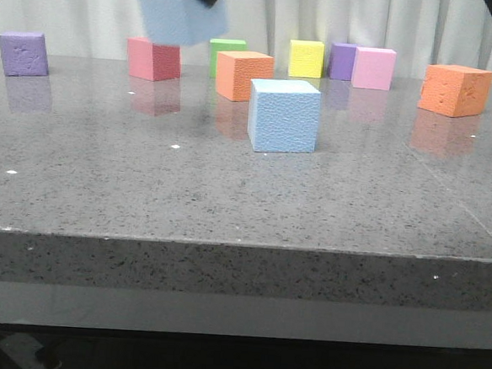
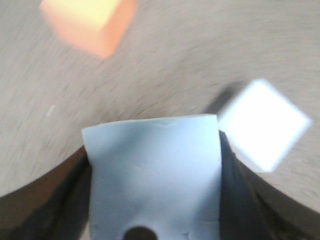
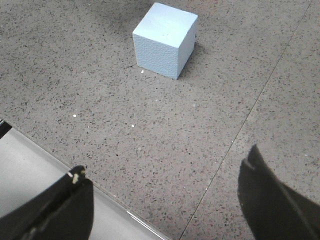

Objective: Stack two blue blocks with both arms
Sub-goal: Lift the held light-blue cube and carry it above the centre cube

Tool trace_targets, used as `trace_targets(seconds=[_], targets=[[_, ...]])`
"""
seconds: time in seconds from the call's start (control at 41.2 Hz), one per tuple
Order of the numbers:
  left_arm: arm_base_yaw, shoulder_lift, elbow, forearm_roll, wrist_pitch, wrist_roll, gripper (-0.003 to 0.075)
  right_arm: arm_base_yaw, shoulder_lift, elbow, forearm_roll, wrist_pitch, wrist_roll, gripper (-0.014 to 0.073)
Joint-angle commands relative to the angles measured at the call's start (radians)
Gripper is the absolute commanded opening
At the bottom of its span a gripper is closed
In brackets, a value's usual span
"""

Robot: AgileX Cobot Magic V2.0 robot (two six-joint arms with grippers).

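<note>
1. Nearest the front camera is the table (image 1: 224,259), a grey speckled slab whose front edge fills the lower part of the view.
2. One blue block (image 1: 284,115) rests on the table near the middle, upright and apart from the other cubes. The right wrist view shows it (image 3: 165,40) alone on the stone.
3. The second blue block (image 1: 180,11) hangs in the air to the left of and above the resting one, blurred. The left gripper (image 2: 152,200) is clenched on it: in the left wrist view the block (image 2: 152,175) sits between the dark fingers (image 2: 235,195).
4. The right gripper (image 3: 165,200) is spread wide and grasps nothing; it hovers over the table near its front edge, well short of the resting block.
5. Step in hand, as judged: carrying the lifted block toward the resting one. The next move calls for bringing it squarely over the resting block, levelling it, lowering until the faces meet, then releasing.
6. Hard to make out:
   - The left gripper is mostly cut off at the top of the front view.
   - The left wrist view is smeared; an orange cube (image 2: 90,25) and a pale square shape (image 2: 262,125) show only as blurs.
   - The right arm shows only as a dark corner in the front view.
7. Other cubes stand along the back: purple (image 1: 23,53), red (image 1: 153,59), orange (image 1: 243,75).
</note>
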Motion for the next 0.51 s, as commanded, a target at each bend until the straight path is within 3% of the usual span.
trace_targets(seconds=[0.0,0.267,0.486], targets=[[-0.03,-0.053,-0.06,-0.142,-0.005,0.222,0.0344,-0.006,-0.012,-0.022,0.017,-0.055,-0.009,0.0598],[-0.121,-0.053,-0.063,-0.136,-0.038,0.492,0.0344,-0.006,-0.012,-0.022,0.017,-0.055,-0.009,0.0598],[-0.171,-0.033,-0.063,-0.06,-0.076,0.515,0.0344,-0.006,-0.012,-0.022,0.017,-0.055,-0.009,0.0598]])
